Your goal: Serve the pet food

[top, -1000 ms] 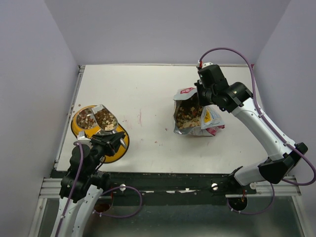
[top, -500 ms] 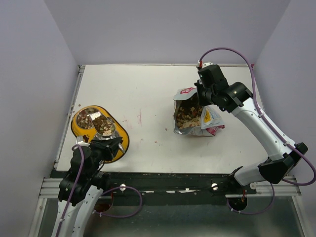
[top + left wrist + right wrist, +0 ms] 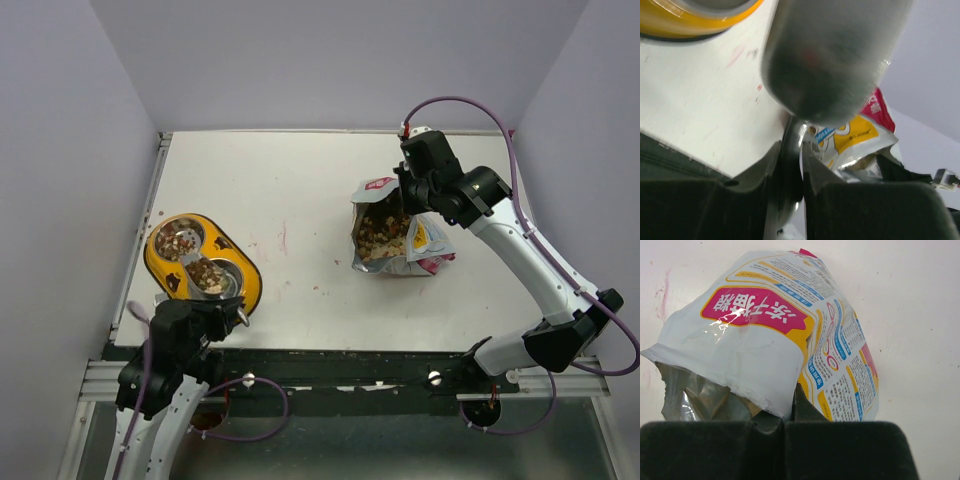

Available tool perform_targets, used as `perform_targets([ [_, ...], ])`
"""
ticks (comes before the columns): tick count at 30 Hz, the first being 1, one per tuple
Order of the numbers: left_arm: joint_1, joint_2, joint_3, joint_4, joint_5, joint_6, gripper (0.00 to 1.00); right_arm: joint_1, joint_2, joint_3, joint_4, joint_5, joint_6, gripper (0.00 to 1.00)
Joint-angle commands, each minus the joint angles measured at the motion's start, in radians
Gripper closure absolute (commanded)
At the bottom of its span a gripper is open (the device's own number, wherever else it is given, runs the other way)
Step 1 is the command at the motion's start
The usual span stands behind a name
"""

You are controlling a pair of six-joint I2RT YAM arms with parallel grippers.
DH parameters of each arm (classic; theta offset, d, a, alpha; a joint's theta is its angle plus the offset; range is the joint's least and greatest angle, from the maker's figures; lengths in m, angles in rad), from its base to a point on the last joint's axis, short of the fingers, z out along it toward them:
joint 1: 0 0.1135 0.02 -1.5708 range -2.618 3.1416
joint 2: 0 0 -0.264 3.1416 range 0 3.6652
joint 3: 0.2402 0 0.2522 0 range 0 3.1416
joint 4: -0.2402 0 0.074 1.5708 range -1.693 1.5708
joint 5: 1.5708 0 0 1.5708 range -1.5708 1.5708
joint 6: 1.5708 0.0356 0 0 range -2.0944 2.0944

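Pet food [image 3: 180,241] fills the far bowl of the yellow feeder [image 3: 152,258] at the left edge of the table [image 3: 300,180] and heaps the metal scoop [image 3: 207,275] at its near bowl, handle pinched by the left end effector [image 3: 225,312], while the right end effector [image 3: 404,205] pinches the rim of the open bag [image 3: 430,240].

Both arms [image 3: 520,250] have white links [image 3: 550,285], black joints [image 3: 470,195] and looping purple cables [image 3: 455,98].
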Motion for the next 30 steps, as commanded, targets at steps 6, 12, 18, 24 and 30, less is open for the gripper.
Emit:
perform_targets([
  [6,0.005,-0.065,0.034,-0.296,0.021,-0.644,1.00,-0.001,-0.021,0.053,0.124,-0.035,0.006,0.99],
  [12,0.005,-0.039,0.027,-0.256,0.013,-0.640,1.00,0.001,-0.026,0.050,0.124,-0.037,0.006,0.99],
  [18,0.005,0.092,0.069,-0.266,0.055,-0.617,1.00,0.001,-0.031,0.050,0.123,-0.035,0.006,0.99],
  [24,0.003,0.178,0.128,-0.305,0.079,-0.621,1.00,0.001,-0.046,0.043,0.123,-0.020,0.003,0.99],
  [30,0.005,0.270,0.154,-0.230,0.064,-0.574,1.00,0.001,-0.054,0.038,0.126,-0.018,0.002,0.99],
])
